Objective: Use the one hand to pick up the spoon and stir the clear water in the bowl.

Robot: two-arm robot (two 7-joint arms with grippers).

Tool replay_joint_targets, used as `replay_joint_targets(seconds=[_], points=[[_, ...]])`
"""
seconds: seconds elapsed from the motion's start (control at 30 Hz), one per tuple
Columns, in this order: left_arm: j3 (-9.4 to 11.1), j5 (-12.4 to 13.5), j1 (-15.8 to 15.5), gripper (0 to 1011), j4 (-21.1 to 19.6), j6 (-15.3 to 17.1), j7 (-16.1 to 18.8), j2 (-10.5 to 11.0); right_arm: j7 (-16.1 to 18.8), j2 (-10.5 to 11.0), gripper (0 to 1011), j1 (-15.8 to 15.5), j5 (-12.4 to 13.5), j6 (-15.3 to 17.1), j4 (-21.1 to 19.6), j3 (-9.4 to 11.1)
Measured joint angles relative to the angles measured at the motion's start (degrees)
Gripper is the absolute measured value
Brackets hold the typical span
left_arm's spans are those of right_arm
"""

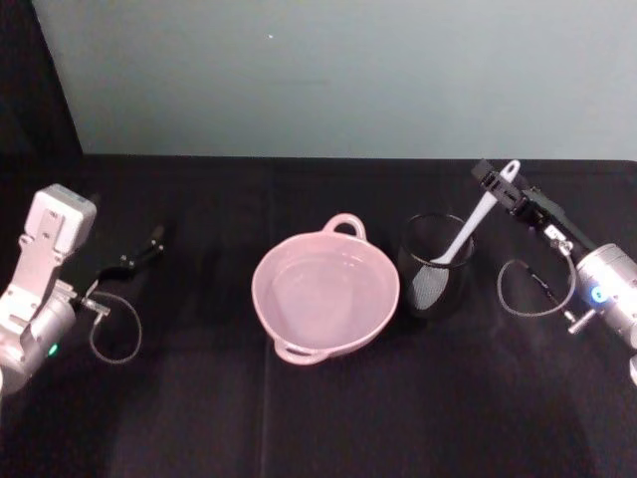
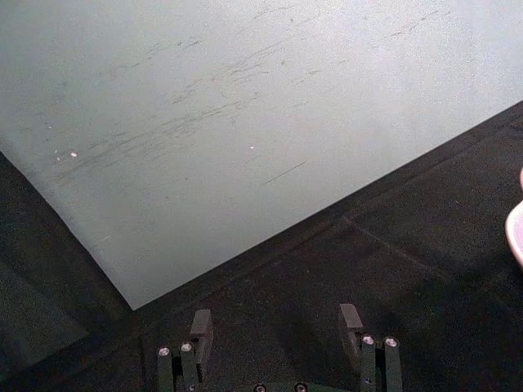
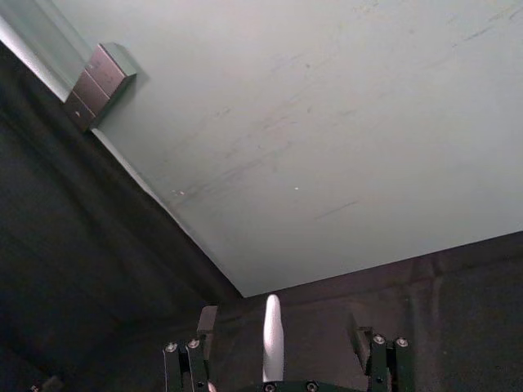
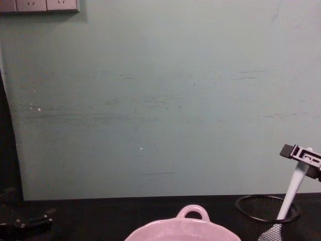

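The white spoon (image 1: 468, 231) leans in the black mesh cup (image 1: 436, 267), head down and handle pointing up and to the right. My right gripper (image 1: 501, 187) is at the top of the handle. In the right wrist view its fingers (image 3: 207, 322) stand apart with the spoon handle (image 3: 272, 336) between them, untouched. From the chest, the right gripper (image 4: 302, 154) sits over the spoon (image 4: 295, 190). The pink bowl (image 1: 267, 299) stands left of the cup with clear water (image 1: 323, 289) in it. My left gripper (image 1: 139, 254) rests open at the far left.
A black cloth covers the table (image 1: 199, 418) up to a pale green wall (image 1: 338, 80). The cup stands close against the bowl's right side. A cable loop (image 1: 532, 289) hangs under the right wrist. The bowl's rim (image 2: 516, 229) edges into the left wrist view.
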Motion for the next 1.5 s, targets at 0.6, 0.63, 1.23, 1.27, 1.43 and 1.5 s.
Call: replay_joint_targets(seconds=[0.6, 0.63, 1.23, 1.27, 1.43, 1.5], points=[[0.0, 0.0, 0.0, 1011, 0.0, 0.0, 0.0, 0.0, -0.91, 0.54, 544, 0.01, 2.91, -0.73, -0.25, -1.34], [0.0, 0.0, 0.0, 1011, 0.0, 0.0, 0.0, 0.0, -0.93, 0.6, 507, 0.01, 2.96, -0.75, -0.32, -1.4], [0.0, 0.0, 0.0, 1011, 0.0, 0.0, 0.0, 0.0, -2.07, 2.51, 110, -0.06, 1.59, -2.11, -3.23, -2.92], [0.0, 0.0, 0.0, 1011, 0.0, 0.0, 0.0, 0.0, -2.47, 2.9, 110, -0.24, 0.62, -2.64, -4.25, -3.08], [0.0, 0.0, 0.0, 1011, 0.0, 0.0, 0.0, 0.0, -3.65, 4.57, 110, -0.57, -3.14, -3.41, -8.26, -3.75], [0.0, 0.0, 0.0, 1011, 0.0, 0.0, 0.0, 0.0, -3.86, 5.57, 110, -0.46, -4.96, -3.23, -10.26, -4.15]])
